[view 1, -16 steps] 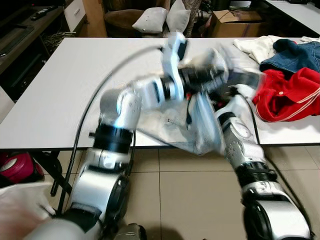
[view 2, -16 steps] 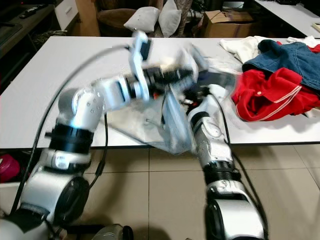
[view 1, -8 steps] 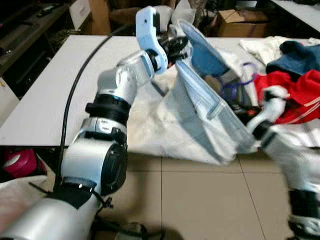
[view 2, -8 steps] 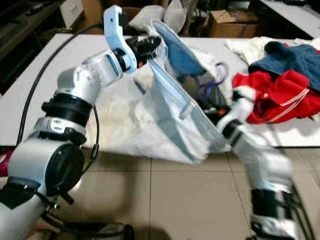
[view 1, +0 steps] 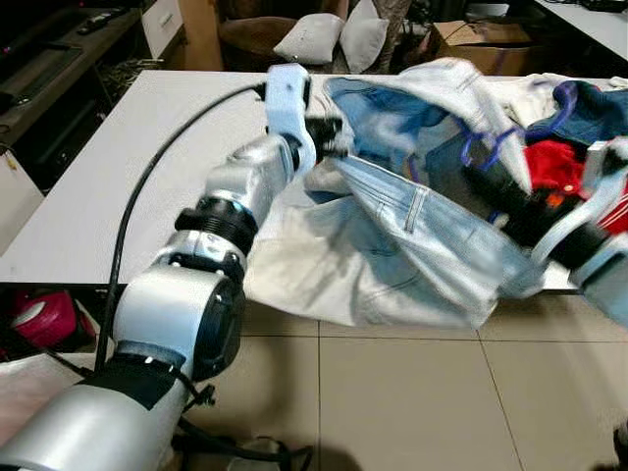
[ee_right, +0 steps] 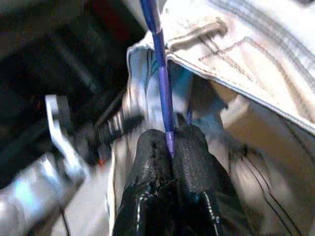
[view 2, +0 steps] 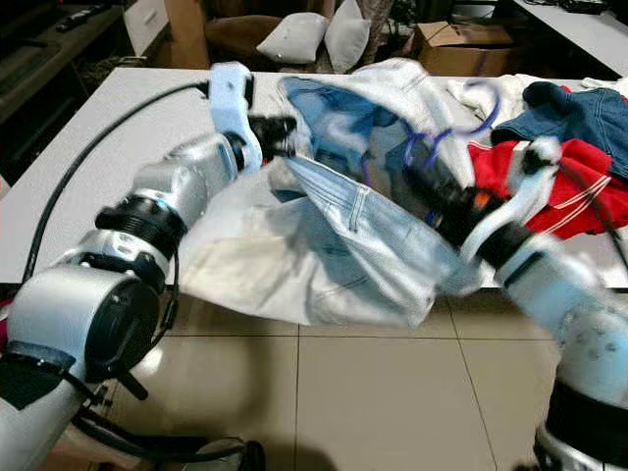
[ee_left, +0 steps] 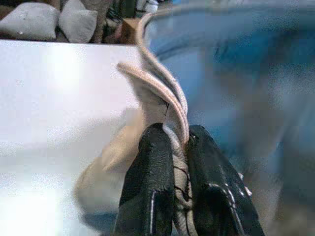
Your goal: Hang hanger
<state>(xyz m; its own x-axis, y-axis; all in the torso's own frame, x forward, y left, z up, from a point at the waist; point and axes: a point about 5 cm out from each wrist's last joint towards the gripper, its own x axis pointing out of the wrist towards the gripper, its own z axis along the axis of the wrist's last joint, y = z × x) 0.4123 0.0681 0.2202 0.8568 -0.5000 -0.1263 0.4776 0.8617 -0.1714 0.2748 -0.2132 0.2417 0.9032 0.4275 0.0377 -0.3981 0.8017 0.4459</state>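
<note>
Hanger (ee_right: 158, 59), purple, pinched in closed right gripper (ee_right: 170, 142) among pale jeans (view 1: 412, 245) whose waistband left gripper (ee_left: 171, 142) clamps just beyond its tips; seemingly mid-task, nothing hung yet.

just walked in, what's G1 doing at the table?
It's putting pale jeans on a purple hanger. The left gripper has its jaws shut on the waistband, holding it open above the white table. The right gripper has its jaws shut on the hanger, which sits at the waist opening. The rest of the jeans drapes over the table's near edge. A red garment and other clothes lie piled on the robot's right.
</note>
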